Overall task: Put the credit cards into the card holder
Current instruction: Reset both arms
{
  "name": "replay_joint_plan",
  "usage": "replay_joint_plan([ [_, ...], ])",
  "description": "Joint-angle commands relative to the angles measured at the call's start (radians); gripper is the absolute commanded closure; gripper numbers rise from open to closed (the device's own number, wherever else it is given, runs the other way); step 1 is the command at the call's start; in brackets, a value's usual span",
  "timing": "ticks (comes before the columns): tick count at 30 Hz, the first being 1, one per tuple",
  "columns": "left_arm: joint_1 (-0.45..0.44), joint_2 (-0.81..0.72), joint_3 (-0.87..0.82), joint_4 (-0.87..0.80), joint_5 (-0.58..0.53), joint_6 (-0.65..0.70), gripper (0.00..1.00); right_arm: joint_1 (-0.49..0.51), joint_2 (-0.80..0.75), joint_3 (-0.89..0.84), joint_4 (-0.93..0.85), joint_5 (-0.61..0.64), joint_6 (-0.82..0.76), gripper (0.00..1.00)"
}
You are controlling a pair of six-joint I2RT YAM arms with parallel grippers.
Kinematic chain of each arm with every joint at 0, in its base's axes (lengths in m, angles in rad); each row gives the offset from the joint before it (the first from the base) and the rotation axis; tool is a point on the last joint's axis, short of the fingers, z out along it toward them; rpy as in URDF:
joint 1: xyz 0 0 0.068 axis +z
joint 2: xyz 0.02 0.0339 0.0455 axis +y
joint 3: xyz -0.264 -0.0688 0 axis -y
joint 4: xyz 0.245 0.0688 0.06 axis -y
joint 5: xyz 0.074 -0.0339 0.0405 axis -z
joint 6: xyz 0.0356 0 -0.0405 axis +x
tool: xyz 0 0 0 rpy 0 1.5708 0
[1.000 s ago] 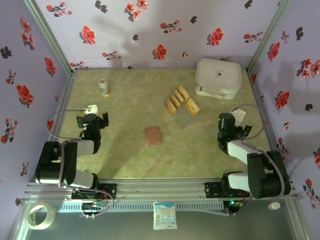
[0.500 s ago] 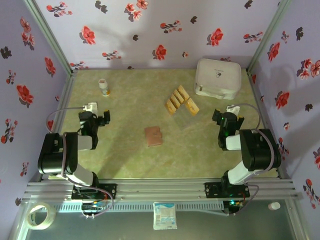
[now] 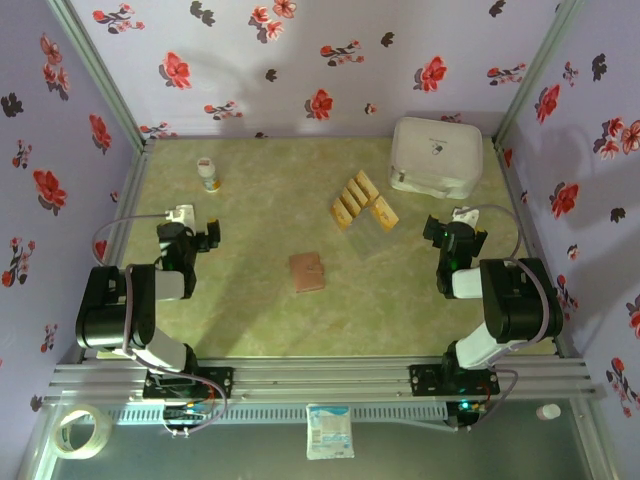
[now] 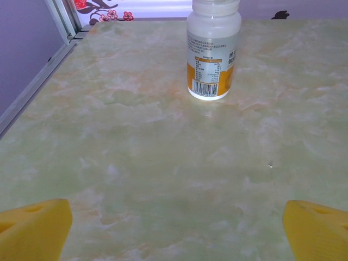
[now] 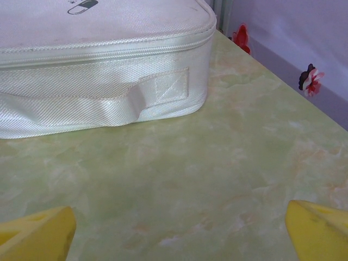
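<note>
lying flat and closed near the middle of the green marbled table (image 3: pixel 250 320), the reddish-brown card holder (image 3: pixel 307 271) is sitting well apart from both arms. the credit cards (image 3: pixel 362 202) are resting further back and to the right of it, a loose fanned cluster of tan-orange rectangles overlapping one another. they are lying between the card holder and the white zipped case (image 3: pixel 435 157) in the far right corner, apart from both.

the left gripper (image 4: pixel 175 232) is hanging low over the left side of the table. its yellow fingertips (image 4: pixel 32 231) are standing wide apart at the two lower corners of the left wrist view, with bare tabletop between them and nothing in their grasp. it is facing a small white bottle (image 4: pixel 213 49) with an orange label and a barcode, which is standing upright near the back left edge, well ahead of the fingers.

the right gripper (image 5: pixel 176 232) is hanging low over the right side, its jaws likewise spread wide and holding nothing. it is pointing at the near wall of the white case, where a woven fabric handle is running along the side below the zip seam; the case is lying near the fingers but not touching them.

in front of the rail holding the arm bases, a roll of tape (image 3: pixel 80 432) and a small pale packet (image 3: pixel 329 431) are lying on the grey ledge.
</note>
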Motion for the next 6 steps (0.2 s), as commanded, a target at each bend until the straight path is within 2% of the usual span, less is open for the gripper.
replay_joint_plan([
  [1, -0.008, 0.005, 0.007, 0.028, -0.027, -0.003, 0.00, -0.017, 0.001, 0.019, -0.012, -0.025, 0.014, 0.01],
  [6, -0.008, 0.004, 0.003, 0.031, -0.027, -0.003, 0.00, -0.016, -0.013, -0.003, 0.012, -0.032, 0.005, 0.01],
])
